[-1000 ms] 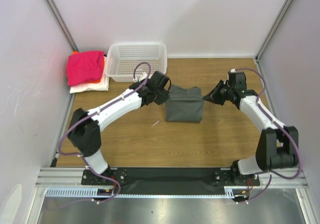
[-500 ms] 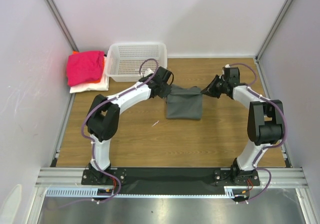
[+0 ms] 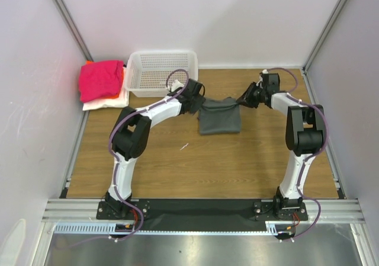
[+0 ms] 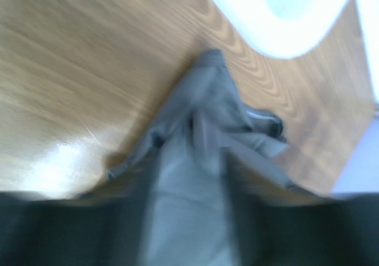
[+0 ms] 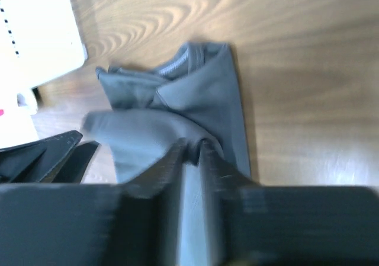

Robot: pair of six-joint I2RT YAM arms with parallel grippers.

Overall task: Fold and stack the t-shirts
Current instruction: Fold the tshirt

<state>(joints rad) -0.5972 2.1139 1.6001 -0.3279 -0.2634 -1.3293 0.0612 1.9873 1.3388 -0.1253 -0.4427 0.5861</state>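
Blur smears both wrist views; the left gripper (image 4: 189,159) and right gripper (image 5: 192,150) are cut off below, their hold on the grey shirt (image 3: 219,117) unreadable. The pink shirt (image 3: 100,79) hides most of the orange shirt (image 3: 124,74).

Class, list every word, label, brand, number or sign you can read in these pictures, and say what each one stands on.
No text can be read anywhere.
Dark grey t-shirt: its neck band is pale and blurred, with no legible lettering.
White mesh basket: no print visible.
Stacked t-shirts: no print visible.
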